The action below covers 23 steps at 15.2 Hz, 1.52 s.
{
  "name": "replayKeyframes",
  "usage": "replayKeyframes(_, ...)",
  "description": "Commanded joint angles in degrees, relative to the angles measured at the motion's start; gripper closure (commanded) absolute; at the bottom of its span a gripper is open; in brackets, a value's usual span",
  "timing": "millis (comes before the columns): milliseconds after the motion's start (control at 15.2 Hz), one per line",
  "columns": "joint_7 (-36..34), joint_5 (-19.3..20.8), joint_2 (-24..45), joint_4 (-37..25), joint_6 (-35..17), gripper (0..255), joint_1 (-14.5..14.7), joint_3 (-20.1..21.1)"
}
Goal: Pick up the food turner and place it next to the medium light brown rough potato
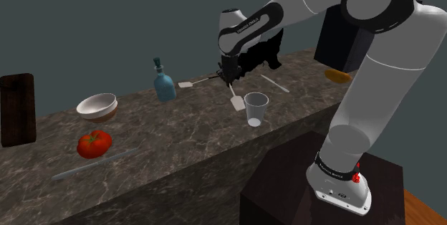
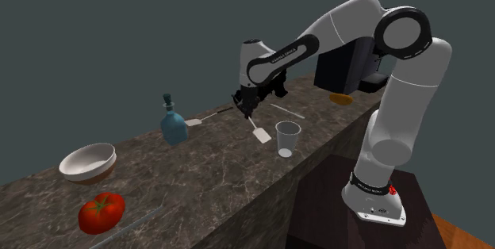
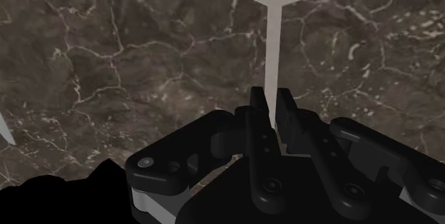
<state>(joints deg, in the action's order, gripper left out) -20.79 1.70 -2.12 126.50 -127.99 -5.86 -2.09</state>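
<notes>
My gripper (image 1: 231, 80) (image 2: 247, 113) (image 3: 272, 110) is shut on the thin handle of the food turner (image 1: 237, 103) (image 2: 261, 135) (image 3: 271, 51), a white tool with a flat square blade. The turner slants down from the fingers, and its blade hangs close above the marbled counter (image 1: 179, 137), just beside a clear cup (image 1: 256, 109) (image 2: 288, 139). The potato (image 1: 338, 75) (image 2: 341, 97), light orange-brown, lies at the counter's far end, partly behind my arm, well away from the turner.
A second white spatula (image 1: 188, 84) (image 2: 194, 121) and a blue bottle (image 1: 164, 84) (image 2: 173, 124) lie past the gripper. A thin white stick (image 1: 276, 84), a bowl (image 1: 97, 106), a tomato (image 1: 94, 143), a knife (image 1: 93, 165) and a black box (image 1: 344, 44) share the counter.
</notes>
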Motion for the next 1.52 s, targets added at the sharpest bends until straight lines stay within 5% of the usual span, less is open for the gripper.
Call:
replayKeyframes(0, 0.12, -0.02, -0.41, -1.18, 1.62, 255, -0.04, -0.04)
replayKeyframes(858, 0.26, -0.05, -3.53, -7.25, 10.81, 255, 0.00, 0.02)
replayKeyframes(1452, 8.01, 1.96, -18.93, 8.29, 10.41, 255, -4.01, -4.98)
